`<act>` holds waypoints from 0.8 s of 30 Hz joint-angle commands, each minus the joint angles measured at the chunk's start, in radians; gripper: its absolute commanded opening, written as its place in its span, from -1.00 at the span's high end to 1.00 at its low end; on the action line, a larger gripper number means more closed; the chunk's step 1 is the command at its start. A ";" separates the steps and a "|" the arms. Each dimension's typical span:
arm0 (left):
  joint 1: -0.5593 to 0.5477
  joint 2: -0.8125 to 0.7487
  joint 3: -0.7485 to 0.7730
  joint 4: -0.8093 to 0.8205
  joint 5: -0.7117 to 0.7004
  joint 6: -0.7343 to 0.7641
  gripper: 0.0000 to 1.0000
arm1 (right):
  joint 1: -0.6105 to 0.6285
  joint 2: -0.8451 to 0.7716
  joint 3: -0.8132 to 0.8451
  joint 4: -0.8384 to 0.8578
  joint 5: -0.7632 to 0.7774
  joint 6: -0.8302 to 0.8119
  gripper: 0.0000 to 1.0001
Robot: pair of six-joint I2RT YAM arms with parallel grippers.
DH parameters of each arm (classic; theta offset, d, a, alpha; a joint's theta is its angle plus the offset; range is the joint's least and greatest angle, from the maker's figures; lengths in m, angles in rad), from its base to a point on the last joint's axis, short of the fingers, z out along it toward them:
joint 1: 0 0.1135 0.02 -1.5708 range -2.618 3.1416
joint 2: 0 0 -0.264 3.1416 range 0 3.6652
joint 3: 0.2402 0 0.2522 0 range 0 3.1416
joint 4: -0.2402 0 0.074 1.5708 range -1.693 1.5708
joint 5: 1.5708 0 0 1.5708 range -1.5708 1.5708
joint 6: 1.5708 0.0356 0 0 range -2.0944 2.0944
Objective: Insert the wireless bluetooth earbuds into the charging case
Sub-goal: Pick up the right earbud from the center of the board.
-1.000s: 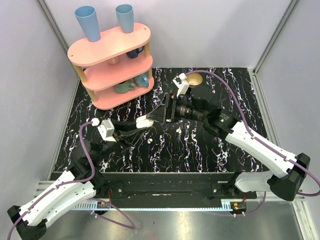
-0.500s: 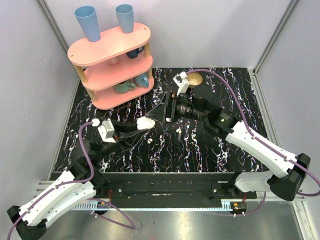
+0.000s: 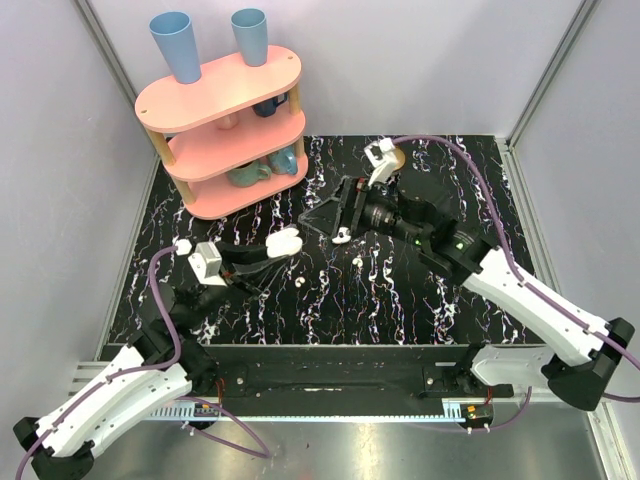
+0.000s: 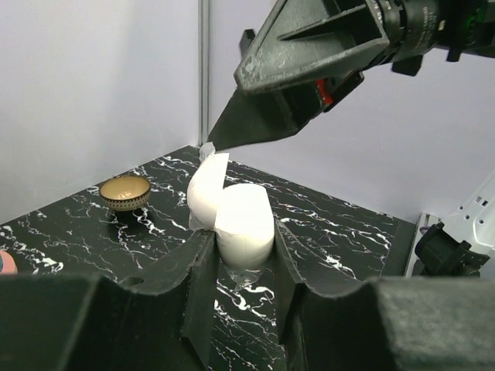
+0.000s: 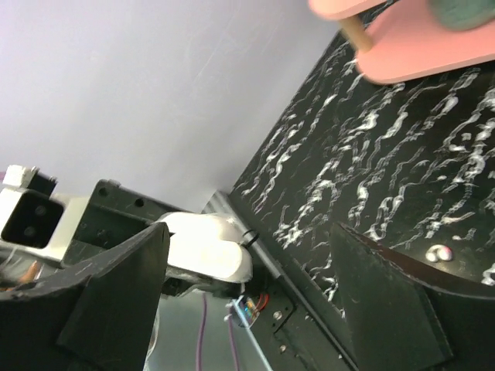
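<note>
The case (image 4: 232, 220) is gripped at its lower half by the left claw (image 4: 241, 249), which is clenched on it. The lid is seen hinged up, on the far right side of that claw. The right claw (image 5: 251, 232) is released, its fingers (image 5: 387, 309) spread wide with nothing held between them. In the left wrist view one of its fingertips is poised just above the raised lid; whether they touch cannot be told. One tiny white earbud (image 3: 300, 283) is seen lying on the counter (image 3: 400, 295) just to the near right of the left claw. A second (image 3: 357, 261) lies on the near side of the right claw, beside its wrist. A gold bowl (image 4: 125, 192) is set well beyond the left claw, to its right
</note>
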 commanded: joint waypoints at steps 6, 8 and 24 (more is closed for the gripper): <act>0.000 -0.085 0.017 -0.044 -0.078 0.022 1.00 | -0.190 -0.105 -0.074 -0.187 0.262 -0.009 -0.59; 0.000 -0.094 0.018 -0.055 -0.073 0.020 1.00 | -0.285 -0.075 -0.139 -0.190 0.165 -0.044 -0.50; 0.000 -0.084 0.063 -0.077 -0.004 0.010 1.00 | -0.456 0.298 -0.306 -0.046 -0.013 -0.190 -0.08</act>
